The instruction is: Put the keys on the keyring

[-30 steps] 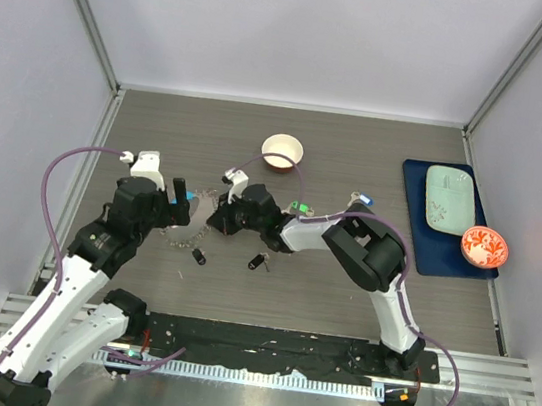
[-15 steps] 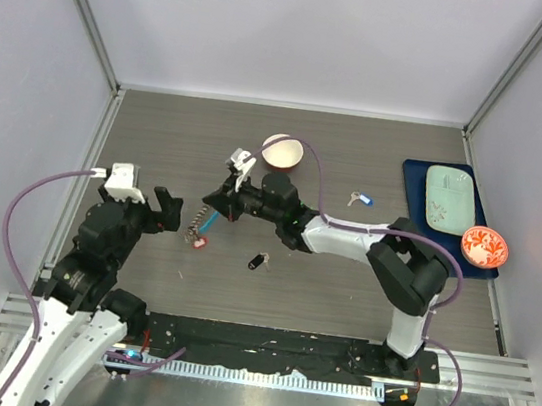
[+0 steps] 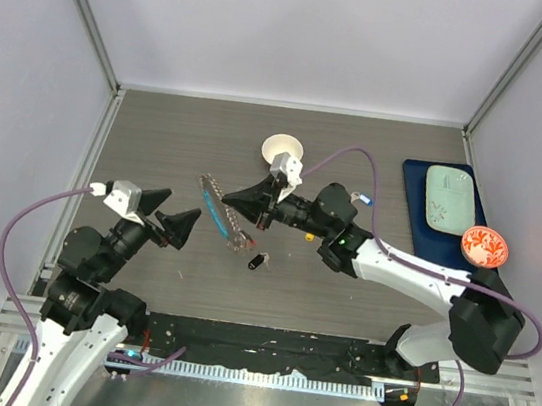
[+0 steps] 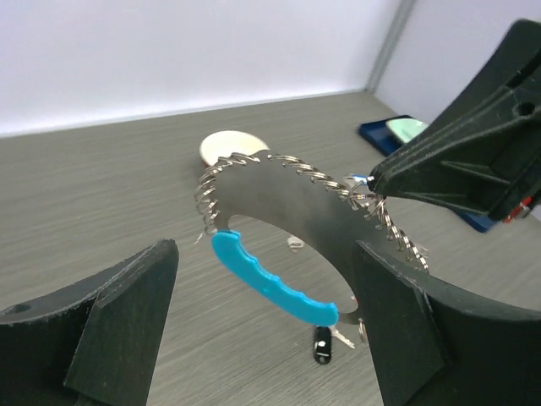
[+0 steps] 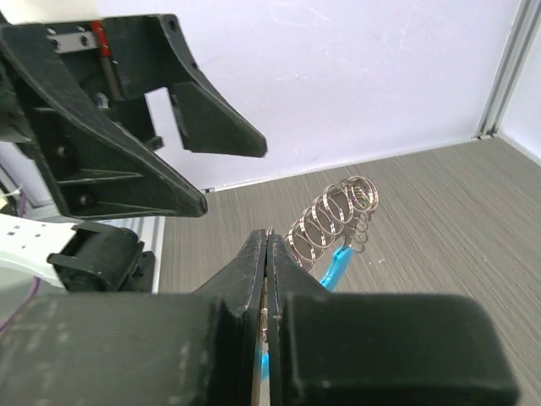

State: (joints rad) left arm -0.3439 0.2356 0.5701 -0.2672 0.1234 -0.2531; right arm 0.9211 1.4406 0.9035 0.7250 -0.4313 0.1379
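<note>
My right gripper [image 3: 253, 201] is shut on the rim of the keyring [image 3: 221, 211], a silvery wire-coil loop with a curved bright-blue tag [image 4: 270, 283], and holds it tilted above the table. In the right wrist view the jaws [image 5: 267, 241] pinch the ring, and the coil [image 5: 330, 216] sticks out beyond them. My left gripper [image 3: 174, 213] is open and empty, just left of the ring; its fingers frame the ring without touching it [image 4: 266, 247]. A black-tagged key [image 3: 258, 260] lies on the table under the ring. A blue-tagged key [image 3: 363, 198] lies further right. Small items hang at the ring's lower end; I cannot tell what they are.
A small white bowl [image 3: 282, 148] stands behind the ring. At the right lies a dark blue mat [image 3: 413, 213] with a pale green dish [image 3: 448, 200] and a red patterned bowl [image 3: 484, 246]. Walls close in the table on three sides.
The right gripper has raised the keyring off the table, so it now hangs tilted in the air. The left gripper has risen, still open.
</note>
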